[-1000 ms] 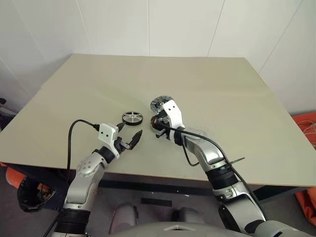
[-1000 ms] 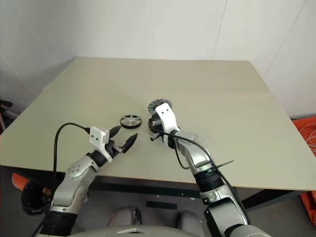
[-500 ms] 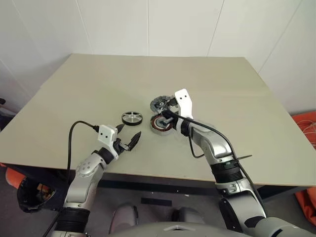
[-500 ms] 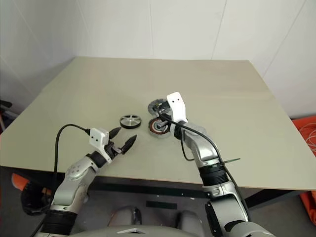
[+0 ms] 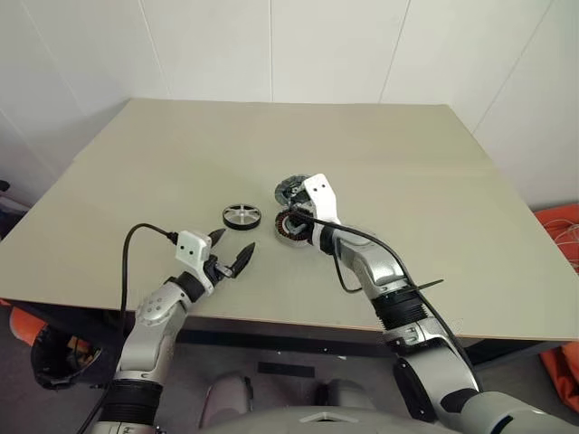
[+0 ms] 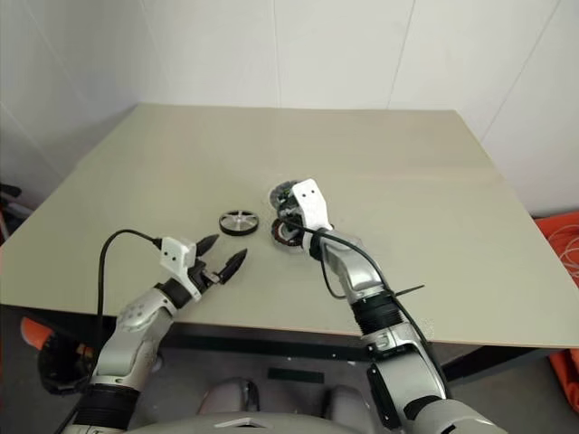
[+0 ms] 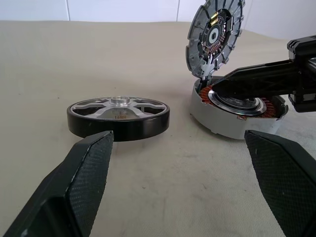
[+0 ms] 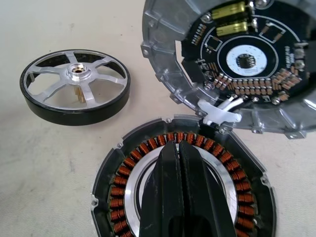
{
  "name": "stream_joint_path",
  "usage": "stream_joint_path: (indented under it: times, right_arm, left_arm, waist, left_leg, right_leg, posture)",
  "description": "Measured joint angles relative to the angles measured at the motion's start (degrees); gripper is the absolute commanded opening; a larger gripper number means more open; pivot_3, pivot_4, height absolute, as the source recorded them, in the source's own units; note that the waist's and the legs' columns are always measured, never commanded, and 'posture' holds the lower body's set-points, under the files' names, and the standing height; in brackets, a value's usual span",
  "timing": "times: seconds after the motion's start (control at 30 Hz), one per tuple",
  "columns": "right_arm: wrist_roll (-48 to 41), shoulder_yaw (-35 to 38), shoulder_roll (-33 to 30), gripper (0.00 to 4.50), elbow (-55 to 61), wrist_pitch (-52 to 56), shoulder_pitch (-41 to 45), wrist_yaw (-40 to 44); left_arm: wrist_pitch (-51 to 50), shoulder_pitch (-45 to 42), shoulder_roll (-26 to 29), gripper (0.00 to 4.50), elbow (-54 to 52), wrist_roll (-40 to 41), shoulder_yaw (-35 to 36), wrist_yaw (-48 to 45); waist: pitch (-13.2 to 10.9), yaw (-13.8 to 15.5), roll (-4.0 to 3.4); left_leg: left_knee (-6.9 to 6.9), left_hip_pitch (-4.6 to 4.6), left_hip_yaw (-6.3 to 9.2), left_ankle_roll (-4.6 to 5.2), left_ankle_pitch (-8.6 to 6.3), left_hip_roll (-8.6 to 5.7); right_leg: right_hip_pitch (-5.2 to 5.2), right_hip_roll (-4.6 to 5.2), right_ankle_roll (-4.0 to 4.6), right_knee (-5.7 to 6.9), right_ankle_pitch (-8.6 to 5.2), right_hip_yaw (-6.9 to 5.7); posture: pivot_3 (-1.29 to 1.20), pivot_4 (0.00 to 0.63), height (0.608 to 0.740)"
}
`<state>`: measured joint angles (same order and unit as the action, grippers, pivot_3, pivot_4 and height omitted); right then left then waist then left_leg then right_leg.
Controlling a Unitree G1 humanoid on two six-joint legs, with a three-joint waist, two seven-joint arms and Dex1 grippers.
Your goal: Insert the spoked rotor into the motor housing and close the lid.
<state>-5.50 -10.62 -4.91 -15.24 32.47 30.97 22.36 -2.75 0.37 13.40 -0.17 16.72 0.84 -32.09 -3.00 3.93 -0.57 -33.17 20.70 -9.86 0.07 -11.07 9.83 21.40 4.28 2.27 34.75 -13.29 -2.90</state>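
Only the left claw waited: my right gripper [image 8: 178, 197], pinched shut, moved over the motor housing [image 8: 123, 197] while my left gripper [image 7: 182, 182] gaped before the spoked rotor [image 7: 118, 116]

Right gripper [image 6: 291, 220] over motor housing [image 6: 288, 234]

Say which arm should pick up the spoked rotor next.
Left, probably. The left gripper is open and faces the spoked rotor, which lies flat on the table just ahead of it. The right gripper is shut, its tips over the open motor housing.
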Motion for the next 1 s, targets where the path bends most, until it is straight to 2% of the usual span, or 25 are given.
stream_joint_path:
  times: [0.4, 1.0]
  right_arm:
    - [0.5, -0.27, 0.15, 0.04, -1.05, -1.48, -0.04, 0.01]
    - [-0.08, 1.44, -0.3, 0.04, 5.08, 1.11, -2.04, 0.36]
  left_arm:
    - [0.53, 0.42, -0.07, 4.5, 0.23, 0.02, 0.71, -0.18]
    - [0.41, 1.1, -0.22, 4.5, -0.22, 0.04, 0.72, -0.14]
  waist:
    - [0.0, 0.01, 0.0]
    - [0.0, 0.01, 0.0]
  left_leg:
    - [0.0, -0.07, 0.0, 0.0, 0.0, 0.0]
    - [0.03, -0.02, 0.0, 0.01, 0.0, 0.0]
  right_leg:
    - [-0.09, 0.0, 0.0, 0.0, 0.0, 0.0]
    - [0.0, 0.0, 0.0, -0.01, -0.01, 0.0]
  posture:
    - [0.0, 0.0, 0.74]
    - [0.0, 0.0, 0.74]
